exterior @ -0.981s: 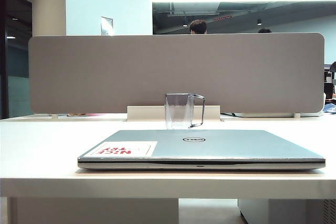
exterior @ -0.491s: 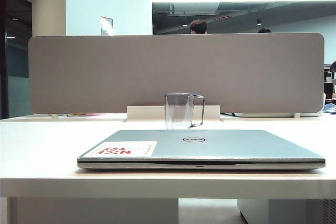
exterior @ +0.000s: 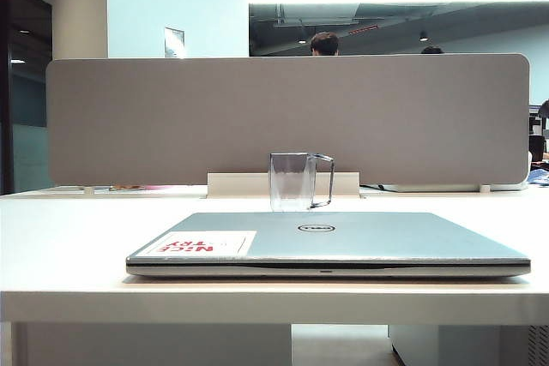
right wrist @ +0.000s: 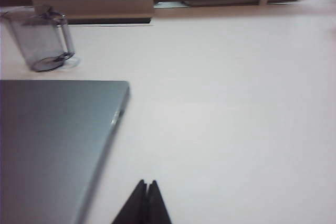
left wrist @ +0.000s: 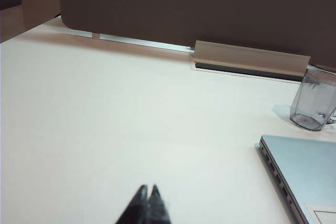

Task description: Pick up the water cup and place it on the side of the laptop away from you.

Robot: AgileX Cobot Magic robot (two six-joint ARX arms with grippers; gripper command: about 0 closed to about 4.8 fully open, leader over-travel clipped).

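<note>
Two grippers hang over a pale table (exterior: 69, 237), one on each side of the laptop (exterior: 343, 242). On the left, the left gripper (left wrist: 147, 192) has its two dark fingers pressed together, with nothing between them. It is over bare table, well apart from the laptop's side edge. In the middle, the laptop lies flat with its lid closed. A white sticker (exterior: 202, 243) with red letters sits on the lid. The water cup (exterior: 292, 182) stands upright on the table just behind the laptop, close to the grey divider wall (exterior: 171, 117). On the right, the right gripper (right wrist: 146, 186) is pinched closed too and holds nothing. It is near the laptop's other side.
</note>
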